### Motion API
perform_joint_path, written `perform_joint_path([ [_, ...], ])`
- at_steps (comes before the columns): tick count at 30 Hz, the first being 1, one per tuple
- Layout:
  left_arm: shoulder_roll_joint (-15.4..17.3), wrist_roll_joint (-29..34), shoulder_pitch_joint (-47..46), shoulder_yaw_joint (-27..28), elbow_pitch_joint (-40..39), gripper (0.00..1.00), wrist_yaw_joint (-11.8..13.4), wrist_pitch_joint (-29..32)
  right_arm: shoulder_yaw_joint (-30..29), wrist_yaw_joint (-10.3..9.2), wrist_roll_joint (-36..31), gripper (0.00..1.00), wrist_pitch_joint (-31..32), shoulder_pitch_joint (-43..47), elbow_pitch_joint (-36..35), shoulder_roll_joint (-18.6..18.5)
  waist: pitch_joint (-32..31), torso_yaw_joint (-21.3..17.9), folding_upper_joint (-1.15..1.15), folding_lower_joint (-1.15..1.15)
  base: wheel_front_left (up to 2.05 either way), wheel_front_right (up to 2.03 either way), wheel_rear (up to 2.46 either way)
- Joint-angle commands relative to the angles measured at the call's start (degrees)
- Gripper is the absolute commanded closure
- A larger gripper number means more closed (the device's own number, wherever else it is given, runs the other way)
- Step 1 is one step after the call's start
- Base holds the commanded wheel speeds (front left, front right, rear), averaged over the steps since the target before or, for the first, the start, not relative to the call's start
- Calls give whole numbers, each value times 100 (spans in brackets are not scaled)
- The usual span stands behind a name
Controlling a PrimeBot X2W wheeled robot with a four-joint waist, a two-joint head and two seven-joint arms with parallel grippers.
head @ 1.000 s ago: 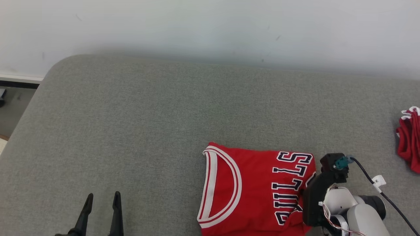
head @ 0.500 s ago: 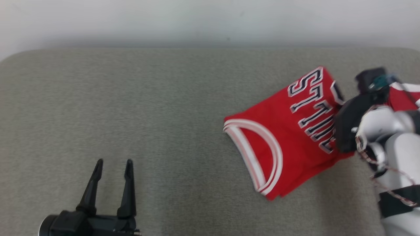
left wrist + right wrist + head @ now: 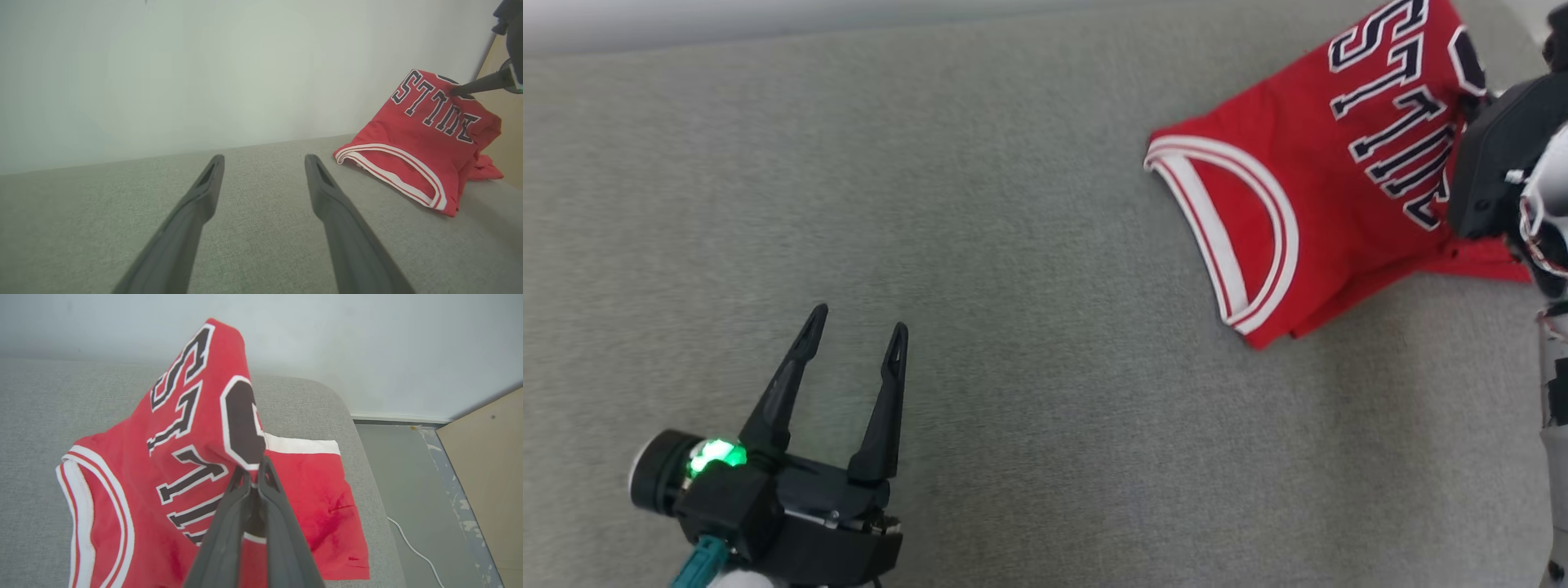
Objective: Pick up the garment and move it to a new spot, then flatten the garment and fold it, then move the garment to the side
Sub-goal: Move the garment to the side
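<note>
Jersey end lifted off the cushion; camera swung. Right claw clamps its lettered end; left claw wide, well apart.

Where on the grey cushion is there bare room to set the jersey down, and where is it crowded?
Bare: the wide cushion stretch between the open left gripper and the red jersey, back to the wall. Crowded: the cushion's right end, where the shut right gripper holds the jersey over another red cloth.

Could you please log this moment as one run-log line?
step: move garment aside | right gripper: shut on red jersey, partly lifted | left gripper: open, empty | surface: grey cushion
</note>
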Motion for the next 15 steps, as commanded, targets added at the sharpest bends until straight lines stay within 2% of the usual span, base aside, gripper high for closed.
perform_joint_path([
  [1, 94, -7, -124, -20, -66, 0, 7, 38, -69, 1, -30, 100, 34, -131, -113, 7, 591, -546, -1, -1, 0, 0, 0],
  [5, 273, -49, -244, -86, -202, 0, 6, 166, -338, 1, -130, 100, 59, -247, -301, -201, 851, -709, -1, -1, 0, 0, 0],
  [10, 445, -87, -361, -171, -293, 0, 6, 280, -703, 1, -445, 100, -117, -392, -202, -419, 1108, -777, -1, -1, 0, 0, 0],
  [15, 571, -117, -423, -227, -360, 0, 5, 354, -653, 1, -755, 100, -702, -440, 374, -605, 1282, -792, -1, -1, 0, 0, 0],
])
